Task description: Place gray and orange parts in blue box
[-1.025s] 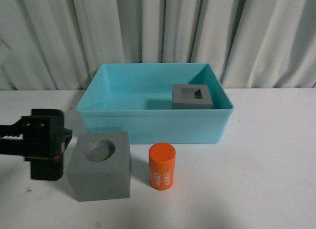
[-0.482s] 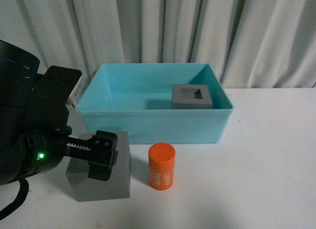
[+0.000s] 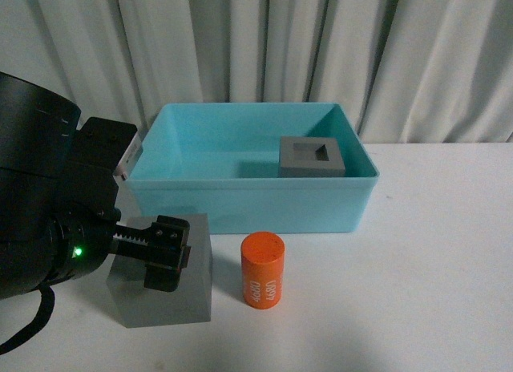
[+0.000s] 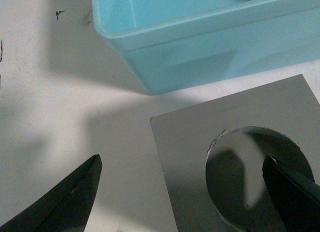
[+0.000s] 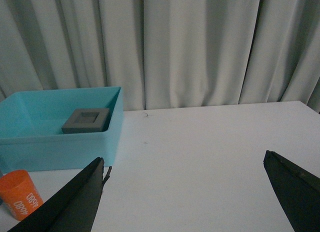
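While the left gripper (image 4: 180,164) hangs with jaws spread, straddling one wall of the gray round-recess cube (image 3: 168,296) on the table (image 3: 433,276), orange cylinder (image 3: 264,269) just beside that cube, square-recess cube (image 3: 313,157) inside the blue box (image 3: 248,204), right gripper (image 5: 181,159) released, empty.

White tabletop (image 3: 433,260), plain and flat. Three things sit directly on it. Blue box (image 3: 248,205) is at the back, flat on its base, open top up. Gray cube (image 3: 168,300) with round top recess is just in front of the box's left half. It's close to the front wall with a thin strip of tabletop between, turned slightly off square to the box. Orange cylinder (image 3: 264,269) stands upright in front of the box's middle, just beside the cube, not touching. A few small dark marks (image 4: 59,13) are on the tabletop off the box's corner.
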Controlling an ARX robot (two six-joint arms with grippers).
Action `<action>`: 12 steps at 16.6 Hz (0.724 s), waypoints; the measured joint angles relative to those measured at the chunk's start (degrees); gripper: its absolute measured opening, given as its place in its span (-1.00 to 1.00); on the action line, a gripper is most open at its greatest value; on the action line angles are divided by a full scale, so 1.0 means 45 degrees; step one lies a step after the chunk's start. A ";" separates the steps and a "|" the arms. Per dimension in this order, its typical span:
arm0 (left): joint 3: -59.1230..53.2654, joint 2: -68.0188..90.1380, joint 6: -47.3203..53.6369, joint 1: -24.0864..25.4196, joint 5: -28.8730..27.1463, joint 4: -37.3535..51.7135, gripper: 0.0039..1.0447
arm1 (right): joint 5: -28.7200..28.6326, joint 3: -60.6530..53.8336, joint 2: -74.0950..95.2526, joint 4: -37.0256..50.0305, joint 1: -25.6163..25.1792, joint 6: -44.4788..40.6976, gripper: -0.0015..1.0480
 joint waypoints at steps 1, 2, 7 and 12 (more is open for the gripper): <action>0.0019 0.0117 -0.0005 0.0015 -0.0029 0.0044 0.88 | 0.0000 0.0000 -0.0005 0.0000 0.0000 0.0000 0.87; 0.0068 0.0194 -0.0015 0.0083 -0.0058 0.0049 0.88 | 0.0000 0.0000 -0.0005 0.0000 0.0000 0.0000 0.87; -0.0034 0.0209 -0.0209 -0.0010 -0.0044 0.0039 -0.07 | 0.0000 0.0000 0.0000 0.0000 0.0000 0.0000 0.87; -0.0520 -0.0432 -0.0573 -0.0160 0.0068 -0.0199 -0.65 | 0.0000 0.0000 -0.0005 0.0000 0.0000 0.0000 0.87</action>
